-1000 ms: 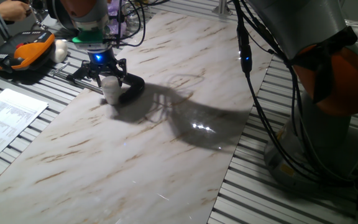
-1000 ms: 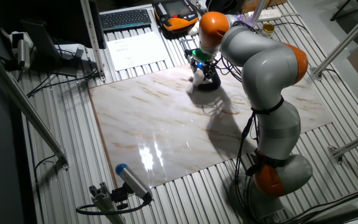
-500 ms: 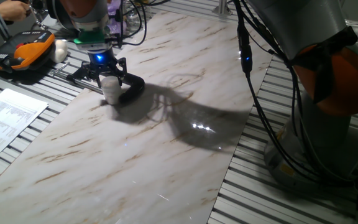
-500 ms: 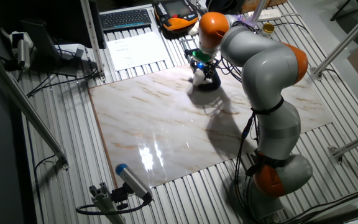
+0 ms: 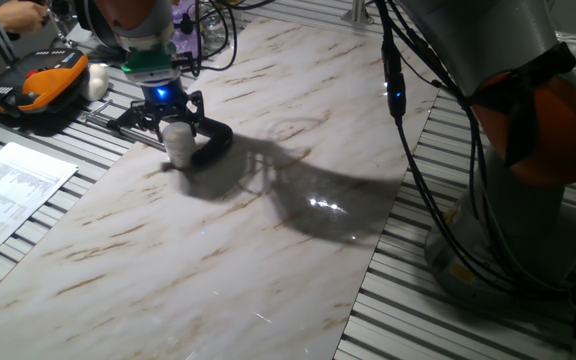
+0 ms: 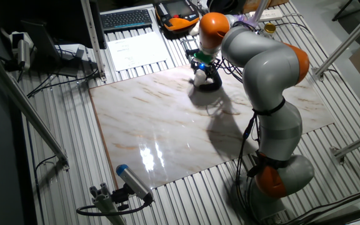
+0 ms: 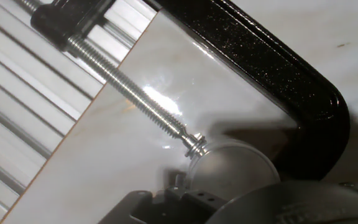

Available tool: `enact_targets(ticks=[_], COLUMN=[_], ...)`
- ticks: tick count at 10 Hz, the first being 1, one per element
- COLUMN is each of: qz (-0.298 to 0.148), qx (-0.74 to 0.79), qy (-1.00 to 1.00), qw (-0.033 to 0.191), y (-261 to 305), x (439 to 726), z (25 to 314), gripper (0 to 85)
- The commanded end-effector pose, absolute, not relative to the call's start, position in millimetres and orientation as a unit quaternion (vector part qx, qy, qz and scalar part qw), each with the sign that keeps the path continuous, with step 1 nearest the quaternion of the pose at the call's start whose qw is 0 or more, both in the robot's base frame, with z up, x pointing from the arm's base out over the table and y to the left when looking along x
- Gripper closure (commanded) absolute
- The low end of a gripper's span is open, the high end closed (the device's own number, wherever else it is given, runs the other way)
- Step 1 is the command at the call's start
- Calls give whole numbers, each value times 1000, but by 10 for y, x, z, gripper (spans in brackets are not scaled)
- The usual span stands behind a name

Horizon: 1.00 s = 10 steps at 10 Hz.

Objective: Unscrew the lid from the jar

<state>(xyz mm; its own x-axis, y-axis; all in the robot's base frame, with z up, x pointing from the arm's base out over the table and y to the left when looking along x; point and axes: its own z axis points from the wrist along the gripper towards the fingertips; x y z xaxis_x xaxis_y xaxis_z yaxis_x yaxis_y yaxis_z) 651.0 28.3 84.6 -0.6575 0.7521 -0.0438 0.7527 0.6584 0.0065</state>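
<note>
The small white jar stands on the marble board, held in a black C-clamp. Its lid sits on top of it. My gripper comes straight down over the jar, its black fingers hugging both sides of the lid. The other fixed view shows the gripper over the jar at the board's far edge. In the hand view the round lid lies low in the frame, with the clamp screw pressing at its side and the clamp body curving around it.
An orange and black pendant and a white lump lie left of the board. A printed sheet rests on the slatted table. The arm's own base stands at the right.
The hand has turned slightly about its own axis over the jar. The jar and clamp have not moved.
</note>
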Motion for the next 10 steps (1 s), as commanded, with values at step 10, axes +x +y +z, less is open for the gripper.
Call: enact_targets(ticks=[10], qz=[-4], qx=[280], qy=[960], qw=[20], y=[287], x=[6518], z=[856], gripper=[340])
